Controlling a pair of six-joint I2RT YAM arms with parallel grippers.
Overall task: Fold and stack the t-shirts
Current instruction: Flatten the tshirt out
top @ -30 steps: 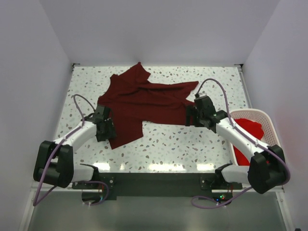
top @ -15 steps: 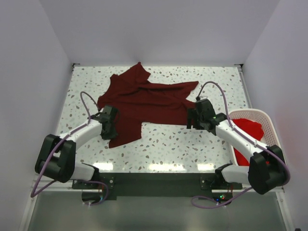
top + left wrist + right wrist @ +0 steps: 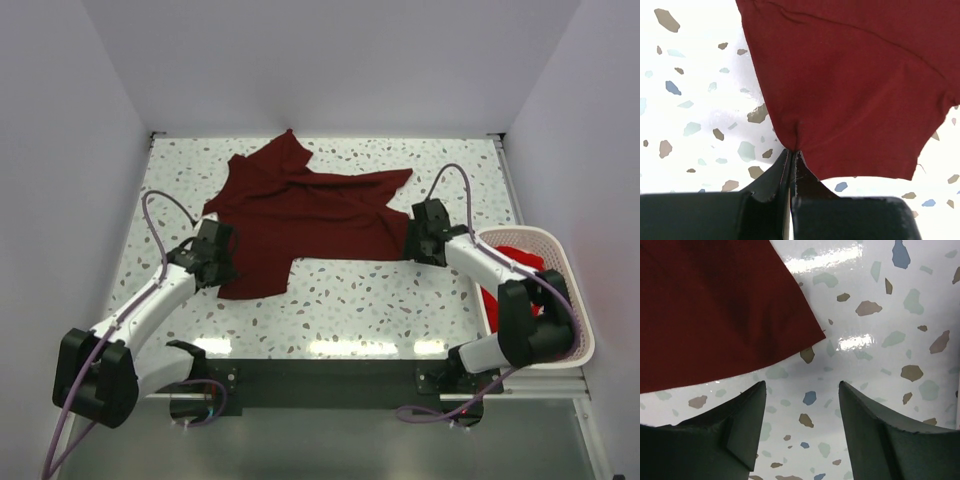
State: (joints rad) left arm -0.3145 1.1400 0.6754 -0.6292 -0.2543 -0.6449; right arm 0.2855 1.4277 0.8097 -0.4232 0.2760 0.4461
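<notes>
my left pincer grips a sleeve edge of the rumpled dark maroon cloth t-shirt on the speckled white tabletop; my right pincer gapes just off its corner. i'd catch that corner before tugging flat.

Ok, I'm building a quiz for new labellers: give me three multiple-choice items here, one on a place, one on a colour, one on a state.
1. Where does the white mesh basket stand?
A. at the table's right edge
B. at its far-left corner
C. at its middle

2. What colour is the t-shirt spread on the table?
A. blue
B. white
C. dark maroon

3. How do the left arm's jaws stand?
A. wide open over bare table
B. shut on the t-shirt's edge
C. out of view

Answers: 1 A, the top view shows it there; 2 C, every view shows maroon cloth; 3 B, the left wrist view shows them pinching cloth.
</notes>
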